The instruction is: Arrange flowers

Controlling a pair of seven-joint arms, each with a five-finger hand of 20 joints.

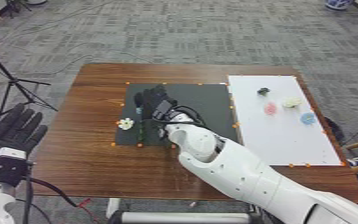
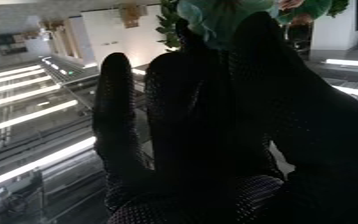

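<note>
In the head view my right hand point(image 1: 158, 101) is over the dark mat point(image 1: 189, 95). A white flower point(image 1: 126, 124) lies at the mat's left edge, with a green stem point(image 1: 141, 131) beside it, near the hand. In the right wrist view a pale green flower point(image 2: 213, 21) with green leaves point(image 2: 168, 25) and peach bits is at the tips of my right hand point(image 2: 193, 130), not yet gripped. My left hand point(image 1: 11, 131) is palm up with straight fingers, left of the table.
On the white board point(image 1: 255, 135) at the right lie a dark green piece point(image 1: 262, 91), a pink flower point(image 1: 270, 108), a cream flower point(image 1: 291, 102) and a blue flower point(image 1: 308, 118). The brown table point(image 1: 95, 165) surrounds mat and board. A black stand point(image 1: 14, 80) rises at the left.
</note>
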